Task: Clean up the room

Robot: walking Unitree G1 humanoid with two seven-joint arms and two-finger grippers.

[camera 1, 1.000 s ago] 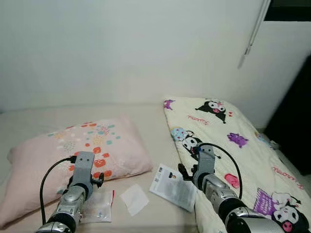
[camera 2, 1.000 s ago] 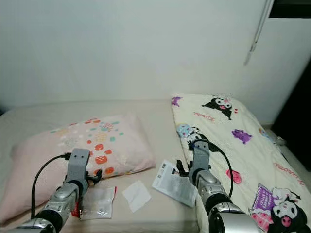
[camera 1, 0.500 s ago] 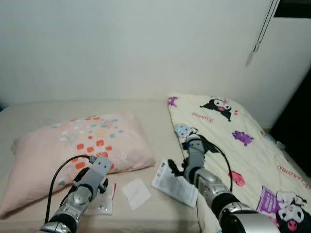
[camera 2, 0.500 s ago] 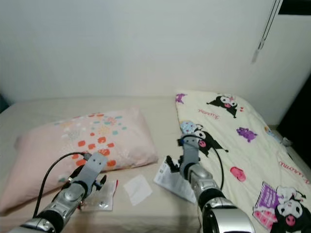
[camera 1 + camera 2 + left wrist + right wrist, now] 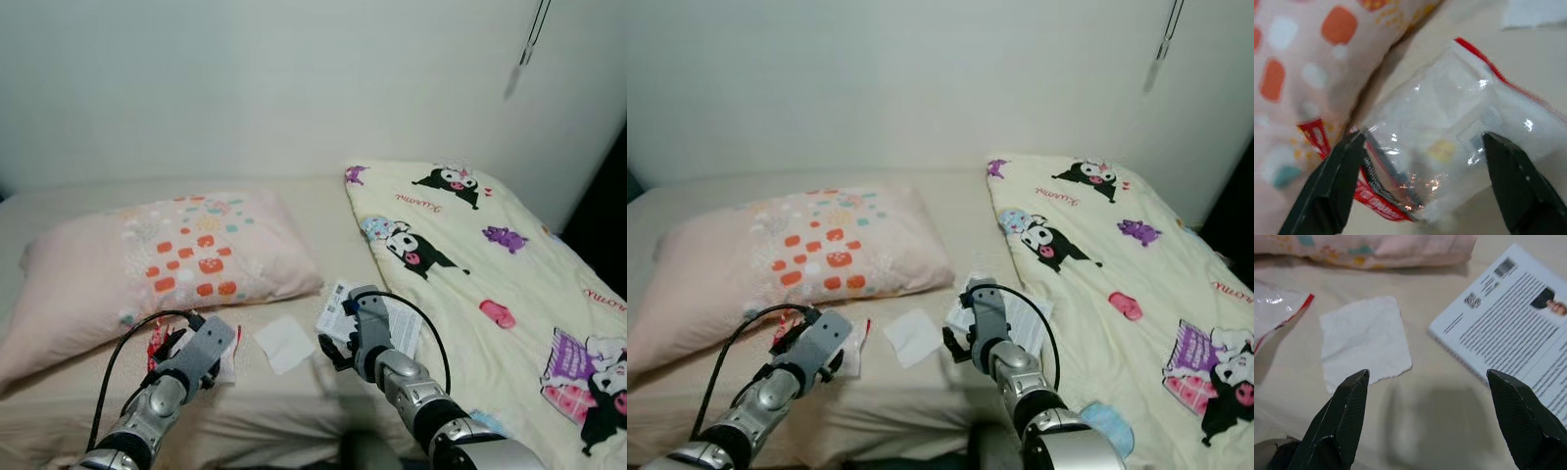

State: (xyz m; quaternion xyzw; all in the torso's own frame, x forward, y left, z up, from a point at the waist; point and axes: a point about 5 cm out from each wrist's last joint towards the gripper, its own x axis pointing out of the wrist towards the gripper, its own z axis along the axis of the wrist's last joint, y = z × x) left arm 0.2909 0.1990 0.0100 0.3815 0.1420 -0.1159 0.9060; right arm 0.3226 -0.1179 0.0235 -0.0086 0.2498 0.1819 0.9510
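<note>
A clear plastic bag (image 5: 1449, 132) with a red edge lies on the beige bed sheet (image 5: 294, 211) against the pink patterned pillow (image 5: 167, 259). My left gripper (image 5: 1423, 138) hovers open right over the bag, one finger on each side of it. A white tissue (image 5: 284, 343) lies flat to the bag's right, and a printed leaflet (image 5: 377, 318) rests at the blanket's edge. Open and empty, my right gripper (image 5: 1427, 377) hangs low over the sheet between the tissue (image 5: 1364, 340) and the leaflet (image 5: 1513, 318).
A cream cartoon-print blanket (image 5: 490, 264) covers the bed's right half. A small light blue item (image 5: 1099, 427) lies on it near the front. A white wall (image 5: 294, 88) runs behind the bed. A dark opening (image 5: 607, 206) is at the far right.
The camera has come closer and tilted down. Both arms have lowered toward the sheet: the left gripper onto the plastic bag, the right from the leaflet toward the tissue.
</note>
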